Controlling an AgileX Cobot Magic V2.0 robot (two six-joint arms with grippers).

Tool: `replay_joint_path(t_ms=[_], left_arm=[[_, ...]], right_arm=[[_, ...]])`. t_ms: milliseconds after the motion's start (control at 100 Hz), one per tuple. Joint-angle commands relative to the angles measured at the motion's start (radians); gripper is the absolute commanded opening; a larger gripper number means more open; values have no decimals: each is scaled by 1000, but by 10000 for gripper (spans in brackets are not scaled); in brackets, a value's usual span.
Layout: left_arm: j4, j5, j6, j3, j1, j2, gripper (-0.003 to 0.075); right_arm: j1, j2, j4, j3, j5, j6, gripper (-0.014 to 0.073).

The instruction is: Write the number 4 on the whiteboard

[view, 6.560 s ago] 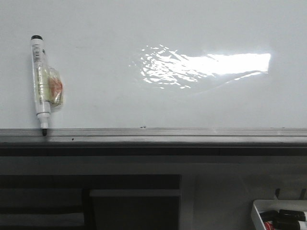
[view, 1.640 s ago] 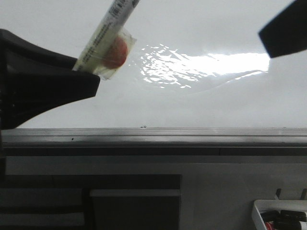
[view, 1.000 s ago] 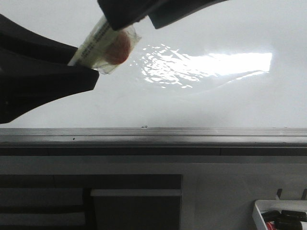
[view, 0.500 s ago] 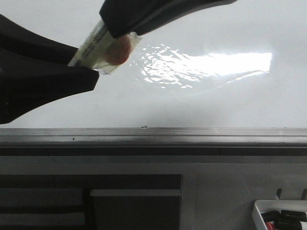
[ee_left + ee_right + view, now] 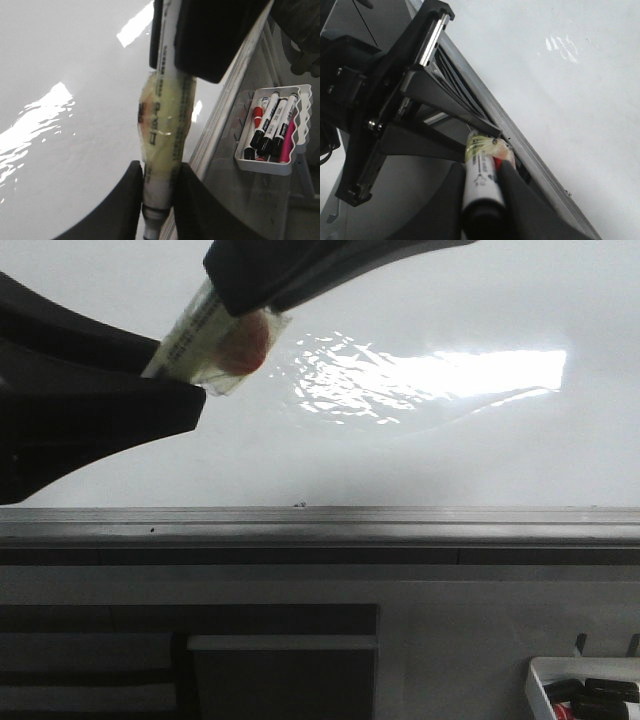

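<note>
The whiteboard (image 5: pixel 450 450) is glossy white with a glare patch, and no marker strokes of a number 4 show on it. A white marker (image 5: pixel 215 335) with a yellowish tape wrap and a red patch is tilted in front of the board. My left gripper (image 5: pixel 185 390) is shut on its lower end, with the nib end past the fingers in the left wrist view (image 5: pixel 160 200). My right gripper (image 5: pixel 235 295) is shut on its upper, black-capped end, seen between the fingers in the right wrist view (image 5: pixel 482 195).
A grey metal ledge (image 5: pixel 400 523) runs along the board's lower edge. A white tray (image 5: pixel 265 167) holding several markers hangs below the ledge at the right; its corner also shows in the front view (image 5: pixel 545 672). Dark shelving is below at the left.
The marker has left its spot on the board above the ledge and is now in my left gripper. My right gripper has come in from the right and closed on the upper end.
</note>
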Motion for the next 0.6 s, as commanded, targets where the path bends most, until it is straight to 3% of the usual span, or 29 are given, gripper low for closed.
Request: replay_joint_path(t_ms=[0,40,120,290,590], left_arm=[[-34,-74,-66,-28,-1,-18,262],[-55,-76,-66,-28,-1,-18,360],[-126,-68,-73,-28,-1,-22,445],[-242,53,-73,-24,-1,-51,450],[-244,50,-69,-24,-1,-127,443]], right_arm=[[-6,-17,18,-37,-81,-6,-65],[-10,-17,34,-37,-81,-6,-65],[-35,-17,56,-37,-88,-4,-65],[-140,-17,84,-37,-109,1,-64],[-205,59,77,-134,-96,-9,-64]])
